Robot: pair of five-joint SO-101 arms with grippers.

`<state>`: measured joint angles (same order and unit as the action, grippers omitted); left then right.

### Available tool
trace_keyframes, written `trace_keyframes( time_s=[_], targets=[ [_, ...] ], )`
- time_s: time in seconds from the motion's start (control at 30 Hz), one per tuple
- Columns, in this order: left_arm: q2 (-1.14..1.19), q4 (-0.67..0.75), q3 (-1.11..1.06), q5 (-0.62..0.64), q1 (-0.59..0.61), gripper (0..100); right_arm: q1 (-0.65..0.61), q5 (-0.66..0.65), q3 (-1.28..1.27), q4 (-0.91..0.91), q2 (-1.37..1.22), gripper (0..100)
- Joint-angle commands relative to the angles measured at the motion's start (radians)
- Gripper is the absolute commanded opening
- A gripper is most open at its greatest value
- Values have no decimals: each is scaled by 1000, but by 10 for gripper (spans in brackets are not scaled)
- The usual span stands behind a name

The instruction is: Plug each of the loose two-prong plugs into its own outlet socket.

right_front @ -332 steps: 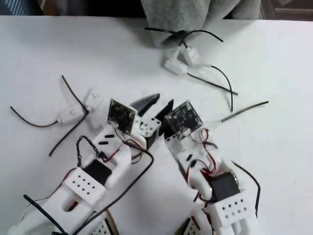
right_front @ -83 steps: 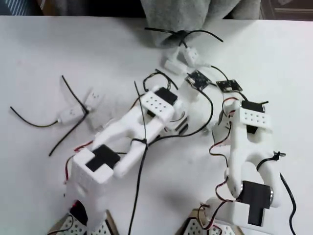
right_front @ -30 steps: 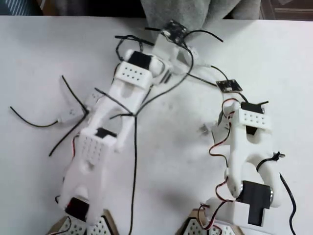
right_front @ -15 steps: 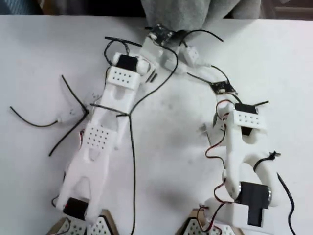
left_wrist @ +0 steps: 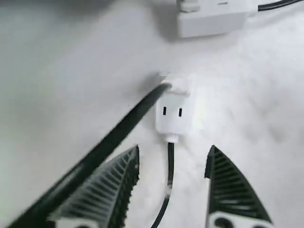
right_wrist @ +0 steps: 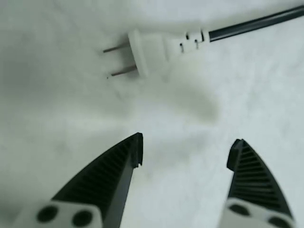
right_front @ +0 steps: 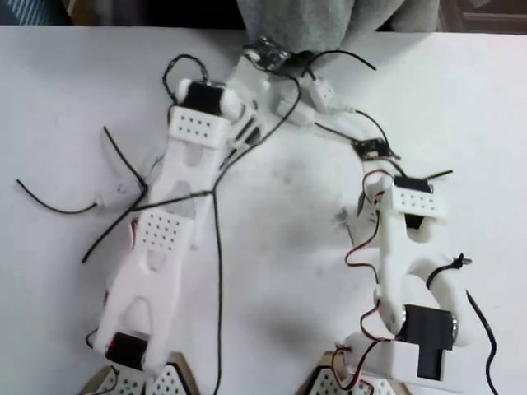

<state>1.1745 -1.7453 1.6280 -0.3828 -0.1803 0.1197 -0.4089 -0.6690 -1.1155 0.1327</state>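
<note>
A white socket (left_wrist: 171, 114) with two slots lies on the table, a black cord running from it between the fingers of my left gripper (left_wrist: 172, 154). That gripper hangs open just short of the socket. Beyond it lies another white connector block (left_wrist: 213, 16). In the high view the left arm stretches to the far middle of the table, by the white pieces (right_front: 290, 109). A white two-prong plug (right_wrist: 147, 50) on a dark cord lies flat ahead of my right gripper (right_wrist: 187, 141), which is open and holds nothing. A small white plug (right_front: 342, 216) lies beside the right arm.
Grey cloth (right_front: 321, 20) hangs over the table's far edge, close to the left arm's wrist. Another white connector (right_front: 109, 197) with thin black cords (right_front: 49, 206) lies at the left. The left arm's own cable (left_wrist: 95, 161) crosses its wrist view.
The left arm has stretched out and swung its wrist leftward along the far edge. The right arm shifted slightly left and has stayed almost still for the last half second.
</note>
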Motion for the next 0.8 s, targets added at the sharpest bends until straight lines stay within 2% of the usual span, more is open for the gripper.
trace_keyframes(
  time_s=[0.0,0.3,0.4,0.67,0.77],
  targets=[
    [-160,-46,40,-6,67,230,-4,6,-9,42,2,286],
    [-239,-46,34,25,364,230,-5,8,-18,45,2,286],
    [-249,-46,-28,11,455,233,-5,8,-41,82,2,286],
    [-251,-46,-265,-35,568,234,-5,8,-51,101,2,286],
    [-251,-46,-362,-110,570,234,-5,8,-51,101,2,286]
  ],
)
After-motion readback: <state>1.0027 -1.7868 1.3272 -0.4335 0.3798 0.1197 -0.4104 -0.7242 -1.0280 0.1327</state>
